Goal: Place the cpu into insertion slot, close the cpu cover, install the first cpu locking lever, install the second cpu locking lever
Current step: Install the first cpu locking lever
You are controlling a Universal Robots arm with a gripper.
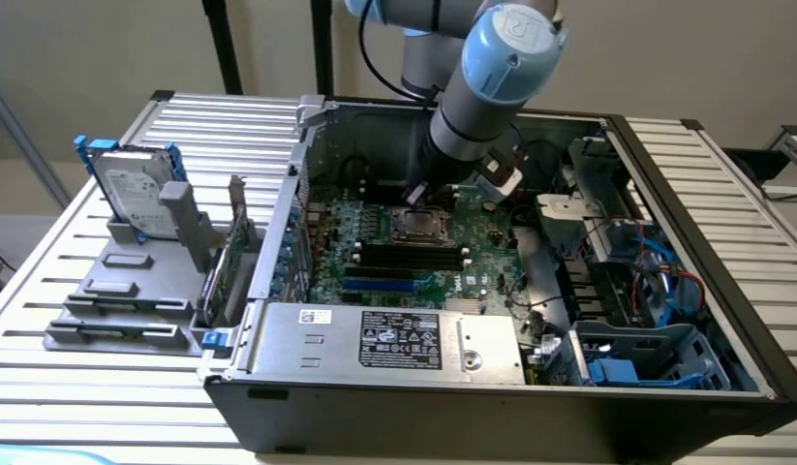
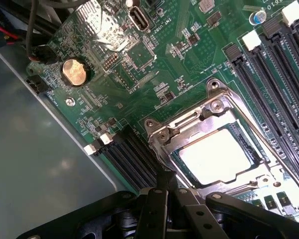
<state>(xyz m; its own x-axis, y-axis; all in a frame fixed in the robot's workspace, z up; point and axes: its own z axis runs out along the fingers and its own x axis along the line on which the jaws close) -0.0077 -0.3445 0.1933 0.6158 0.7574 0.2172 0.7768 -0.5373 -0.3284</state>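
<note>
Closed tight with nothing between its fingers, the claw hangs low over the green motherboard, its tip just at the edge of the insertion slot. Beside that tip, the cpu lies flat in the socket, its silvery top bright under the light, and the cpu cover lies shut around it as a thin metal frame with the chip showing through its cut-out centre. Long black memory slots run along one side of the socket, and a round coin battery sits farther off on the board. In the exterior view, the robot arm reaches down into the open computer case, just above the socket. A grey power supply box sits along the case's near edge, and a hard drive stands upright in a rack outside it, toward the exterior view's left.
</note>
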